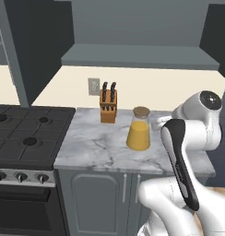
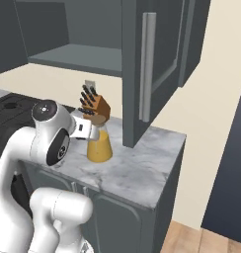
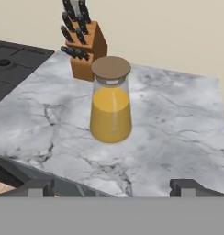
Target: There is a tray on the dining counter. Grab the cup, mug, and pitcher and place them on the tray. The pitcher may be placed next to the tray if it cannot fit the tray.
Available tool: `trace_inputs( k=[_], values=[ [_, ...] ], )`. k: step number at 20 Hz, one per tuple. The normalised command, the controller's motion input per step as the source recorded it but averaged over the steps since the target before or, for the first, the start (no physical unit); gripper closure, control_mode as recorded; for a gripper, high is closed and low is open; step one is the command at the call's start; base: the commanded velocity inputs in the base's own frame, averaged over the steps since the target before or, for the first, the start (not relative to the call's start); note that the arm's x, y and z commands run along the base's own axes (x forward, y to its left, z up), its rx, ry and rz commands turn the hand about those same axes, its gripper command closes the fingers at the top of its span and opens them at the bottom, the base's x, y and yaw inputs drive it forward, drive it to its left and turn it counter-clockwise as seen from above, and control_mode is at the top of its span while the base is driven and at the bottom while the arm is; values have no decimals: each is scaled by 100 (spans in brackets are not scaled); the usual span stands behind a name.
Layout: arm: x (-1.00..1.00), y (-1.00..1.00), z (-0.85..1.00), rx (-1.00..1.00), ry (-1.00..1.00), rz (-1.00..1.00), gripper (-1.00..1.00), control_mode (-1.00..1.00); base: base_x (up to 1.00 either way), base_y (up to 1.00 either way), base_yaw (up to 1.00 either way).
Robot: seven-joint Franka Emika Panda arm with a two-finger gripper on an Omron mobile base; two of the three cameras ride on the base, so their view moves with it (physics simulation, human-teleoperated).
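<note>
Pitcher (image 3: 111, 103) upright on marble bench (image 3: 178, 124) just in front of knife block (image 3: 82, 46), near stove (image 1: 26, 133), pincer (image 3: 112, 187) spread wide apart, short of it, gripping nothing.

A wooden knife block (image 1: 108, 107) stands on the marble-topped cabinet counter (image 1: 96, 147) beside the black stove (image 1: 26, 136).

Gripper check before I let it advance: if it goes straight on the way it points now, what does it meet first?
Probably the pitcher, which stands upright and centred ahead between the open fingers; depth is hard to judge.
</note>
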Motion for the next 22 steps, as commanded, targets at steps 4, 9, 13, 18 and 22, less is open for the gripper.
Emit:
trace_inputs(
  k=[4, 9, 13, 18, 22],
  values=[
    [11, 0, -18, 0, 0, 0, -100, -100, 0, 0, 0],
    [18, 0, -13, 0, 0, 0, -100, -100, 0, 0, 0],
    [25, 0, -13, 0, 0, 0, -100, -100, 0, 0, 0],
    [31, 0, -14, 0, 0, 0, -100, -100, 0, 0, 0],
    [28, 0, -13, 0, 0, 0, -100, -100, 0, 0, 0]
  ],
)
